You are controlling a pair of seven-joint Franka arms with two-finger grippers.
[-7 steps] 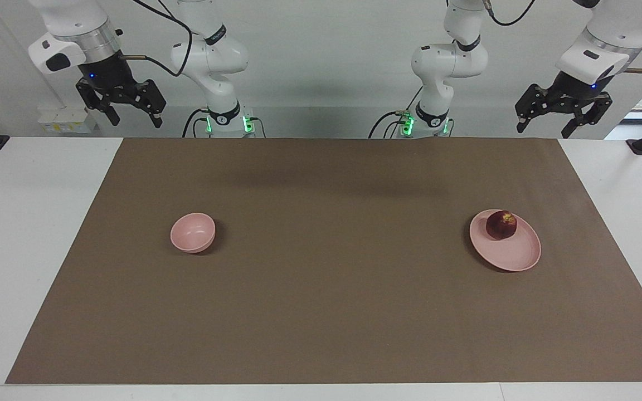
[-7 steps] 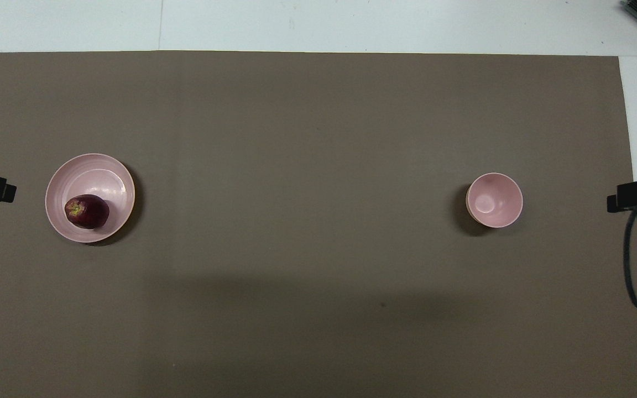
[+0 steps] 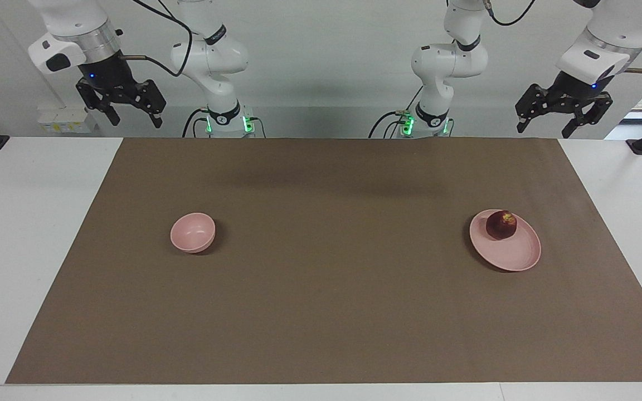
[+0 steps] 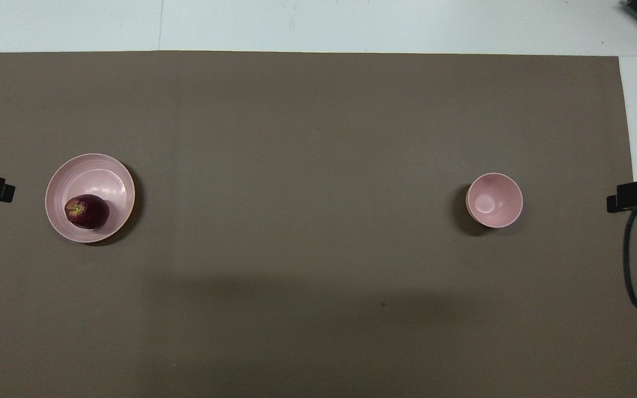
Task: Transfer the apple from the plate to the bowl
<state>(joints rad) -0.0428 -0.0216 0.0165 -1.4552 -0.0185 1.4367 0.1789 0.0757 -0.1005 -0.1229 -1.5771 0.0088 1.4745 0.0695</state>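
While both arms wait raised at the robots' edge | apple on plate, at its 7 o'clock in the overhead view | bowl well apart toward right arm's end | left gripper spread wide, holding nothing | right gripper likewise
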